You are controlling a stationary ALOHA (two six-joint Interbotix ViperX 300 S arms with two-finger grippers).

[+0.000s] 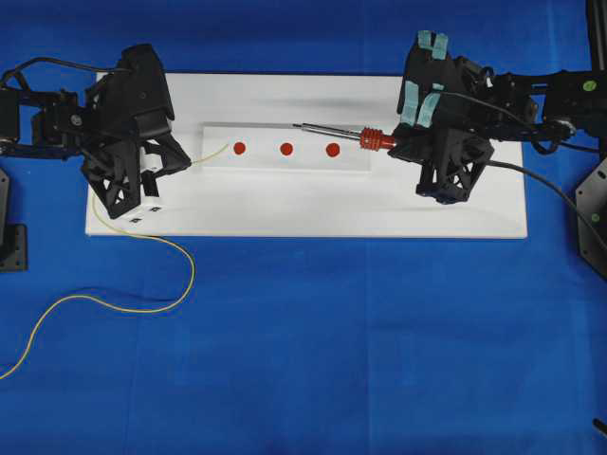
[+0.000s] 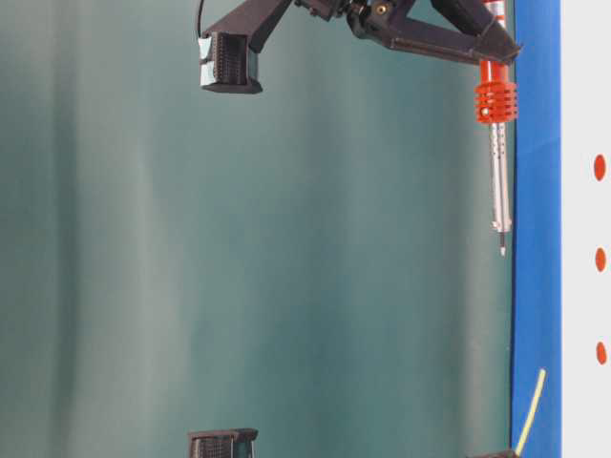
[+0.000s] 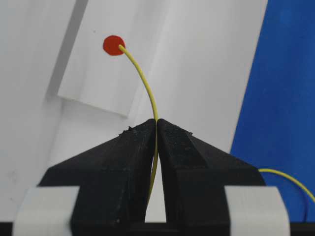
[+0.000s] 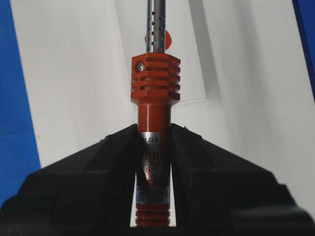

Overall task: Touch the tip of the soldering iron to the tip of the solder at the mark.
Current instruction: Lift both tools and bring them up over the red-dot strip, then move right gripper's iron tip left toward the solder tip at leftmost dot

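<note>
The soldering iron (image 1: 341,134) has an orange-red handle (image 4: 154,93), on which my right gripper (image 4: 154,130) is shut. Its silver shaft points left, and its dark tip (image 1: 297,125) hangs above the far edge of the white strip, near the middle red mark (image 1: 286,149). My left gripper (image 3: 157,123) is shut on the thin yellow solder (image 3: 146,86). The solder's free end curves up to the edge of the leftmost red mark (image 3: 113,45). The table-level view shows the iron (image 2: 497,162) and the solder (image 2: 531,410) both held off the board, their tips well apart.
A raised white strip (image 1: 285,166) with three red marks lies on a white board (image 1: 285,213) over blue cloth. The solder's loose length (image 1: 142,308) trails over the cloth to the front left. The iron's black cord (image 1: 541,175) runs right. A black bracket (image 1: 11,242) sits at the left edge.
</note>
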